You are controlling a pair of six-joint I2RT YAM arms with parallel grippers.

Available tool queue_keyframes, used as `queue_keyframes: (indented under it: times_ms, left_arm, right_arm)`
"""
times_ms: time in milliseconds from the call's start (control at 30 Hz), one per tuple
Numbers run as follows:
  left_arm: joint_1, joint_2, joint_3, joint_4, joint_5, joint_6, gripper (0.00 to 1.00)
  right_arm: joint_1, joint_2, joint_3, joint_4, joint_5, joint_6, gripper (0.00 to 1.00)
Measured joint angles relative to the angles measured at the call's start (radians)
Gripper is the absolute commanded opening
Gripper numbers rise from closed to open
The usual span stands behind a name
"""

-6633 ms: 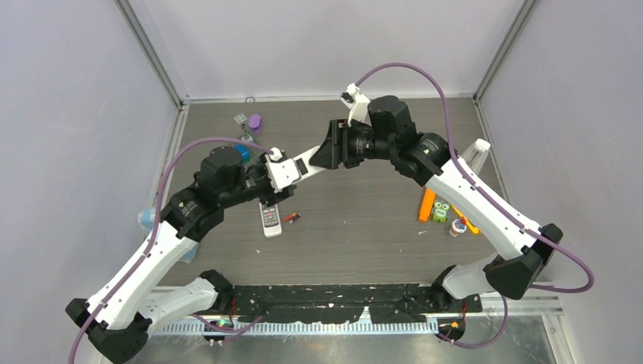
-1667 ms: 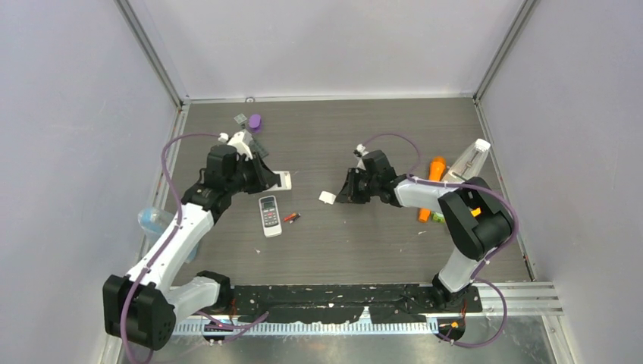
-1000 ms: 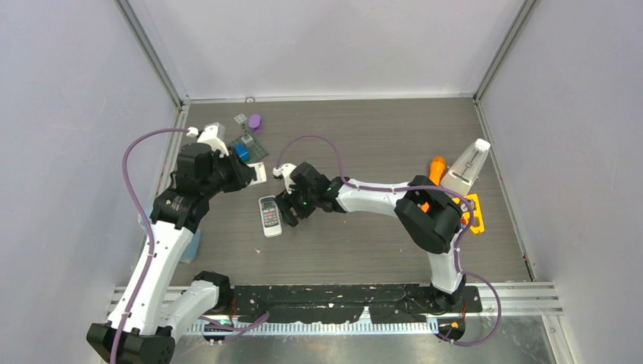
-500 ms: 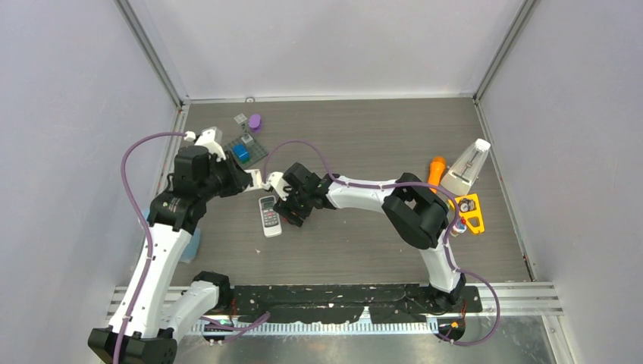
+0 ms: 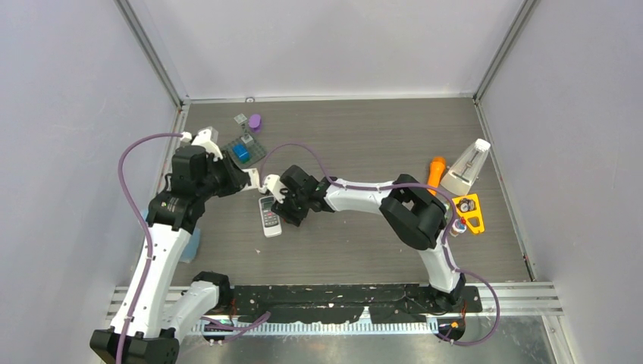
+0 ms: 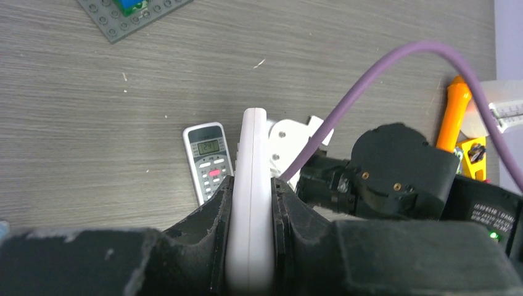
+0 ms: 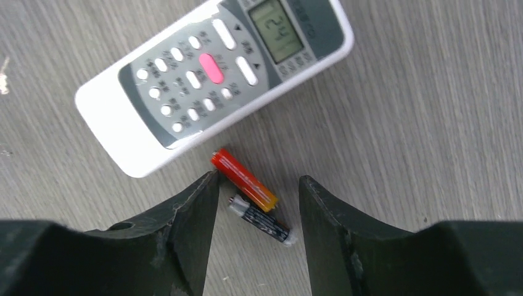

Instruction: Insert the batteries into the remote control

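The jaws of my right gripper (image 7: pixel 258 183) stand apart around a small round red-orange battery (image 7: pixel 243 180) and a dark battery (image 7: pixel 262 221), gripping neither. Both lie just beside the white-and-grey plastic remote control (image 7: pixel 210 74). My left gripper (image 6: pixel 251 185) pinches a flat white plastic piece (image 6: pixel 253 142). I think no battery is in yet.

Dark wood-grain table (image 5: pixel 364 243). Bears a remote (image 7: pixel 216 74) left of centre, buttons up. Just beside its button end, a red-orange battery (image 7: pixel 245 180) and a black battery (image 7: pixel 262 220), lying close alongside each other. Toward the far-left corner, a grey baseplate (image 5: pixel 258 149), a purple cap (image 5: pixel 255 121), a small grey piece (image 5: pixel 240 118). At the right, an orange tool (image 5: pixel 435 168), a metronome (image 5: pixel 468 163), a yellow piece (image 5: pixel 472 214). At the left edge, something blue (image 5: pixel 192 246), half hidden.
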Motion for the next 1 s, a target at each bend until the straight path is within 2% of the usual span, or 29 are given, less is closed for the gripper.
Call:
queue_keyframes:
  times_ms: [133,200,233,333,600,767,900,1000]
  left_arm:
    - [0.0,-0.002,0.0,0.013,-0.031,-0.023,0.0]
    - [0.0,-0.005,0.0,0.013,-0.058,-0.034,0.0]
    - [0.001,-0.008,0.0,0.012,-0.076,-0.04,0.0]
    - [0.005,-0.019,0.0,0.01,-0.122,-0.049,0.0]
    - [0.005,-0.037,0.0,0.001,-0.188,-0.064,0.0]
    - [0.005,-0.049,0.0,-0.001,-0.19,-0.067,0.0]
    - [0.005,-0.062,-0.019,0.035,-0.109,-0.065,0.0]
    - [0.005,-0.064,-0.05,0.096,0.023,-0.058,0.0]
  right_arm:
    - [0.021,0.001,-0.006,0.02,-0.011,-0.018,0.41]
    - [0.034,0.001,-0.013,0.035,-0.013,-0.024,0.3]
    - [0.037,0.001,-0.014,0.039,-0.014,-0.028,0.21]
    - [0.045,0.001,-0.021,0.055,-0.011,-0.032,0.07]
    - [0.05,-0.018,-0.057,0.095,0.033,-0.021,0.05]
    - [0.031,-0.067,-0.103,0.06,0.053,0.05,0.05]
    - [-0.032,-0.166,-0.181,0.049,0.005,0.169,0.05]
    - [-0.112,-0.291,-0.248,0.064,-0.054,0.29,0.05]
